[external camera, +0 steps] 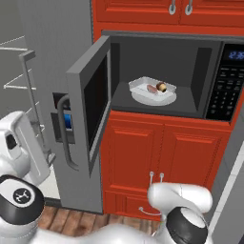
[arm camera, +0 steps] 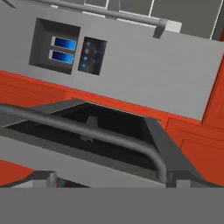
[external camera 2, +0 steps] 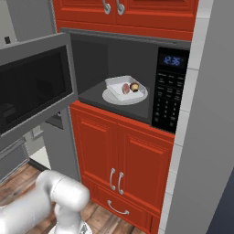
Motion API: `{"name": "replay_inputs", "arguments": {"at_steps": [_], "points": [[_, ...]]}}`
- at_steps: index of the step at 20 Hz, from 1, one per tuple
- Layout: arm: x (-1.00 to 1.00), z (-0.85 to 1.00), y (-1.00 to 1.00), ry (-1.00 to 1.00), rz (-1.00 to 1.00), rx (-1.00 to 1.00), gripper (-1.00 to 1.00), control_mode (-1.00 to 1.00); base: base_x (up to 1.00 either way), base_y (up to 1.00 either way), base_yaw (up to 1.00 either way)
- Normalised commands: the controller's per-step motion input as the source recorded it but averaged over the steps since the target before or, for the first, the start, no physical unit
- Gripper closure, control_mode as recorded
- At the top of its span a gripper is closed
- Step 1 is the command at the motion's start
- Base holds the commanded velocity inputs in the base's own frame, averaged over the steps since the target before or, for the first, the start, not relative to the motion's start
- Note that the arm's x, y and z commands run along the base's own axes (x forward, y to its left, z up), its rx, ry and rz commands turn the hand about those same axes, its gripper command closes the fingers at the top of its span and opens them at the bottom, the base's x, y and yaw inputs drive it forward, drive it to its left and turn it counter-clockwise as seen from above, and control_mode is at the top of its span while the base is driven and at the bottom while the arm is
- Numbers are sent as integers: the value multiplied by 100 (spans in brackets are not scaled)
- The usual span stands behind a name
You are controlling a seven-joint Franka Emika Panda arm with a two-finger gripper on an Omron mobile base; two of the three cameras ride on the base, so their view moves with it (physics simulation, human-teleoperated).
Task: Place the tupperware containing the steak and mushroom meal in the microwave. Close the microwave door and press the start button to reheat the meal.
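The tupperware (external camera: 152,87) sits inside the microwave (external camera: 164,57) on a round white plate, holding the steak (external camera: 151,89) and the mushroom (external camera: 161,87). From the right base view the tupperware (external camera 2: 124,87) is at the middle of the cavity floor. The microwave door (external camera: 90,105) stands swung out to the left, its dark window facing the cavity. My gripper (arm camera: 111,181) is open, fingertips far apart and nothing between them. It is close to the door's grey bar handle (arm camera: 109,135), on the door's outer side. My white hand (external camera: 21,145) is left of the door.
The black keypad (external camera: 226,90) with its blue display is on the microwave's right. The grey fridge (external camera: 52,43) with its dispenser panel (arm camera: 65,48) stands behind the open door. Red cabinets (external camera: 162,162) are below and above. A grey wall (external camera 2: 205,137) is on the right.
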Motion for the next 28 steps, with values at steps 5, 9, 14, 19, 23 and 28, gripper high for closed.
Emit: {"name": "replay_inputs", "arguments": {"at_steps": [5,9,14,19,23,28], "points": [[46,-18,46,4,-3,-10,-100,-100,0,0,0],[49,-18,36,2,-4,-10,-100,-100,0,0,0],[40,-20,5,0,-8,-7,-100,-100,0,0,0],[30,-18,-27,0,-12,-1,-100,-100,0,0,0],[32,-15,-44,0,-10,0,-100,-100,0,0,0],[43,-15,-43,0,-9,0,-100,-100,0,0,0]]}}
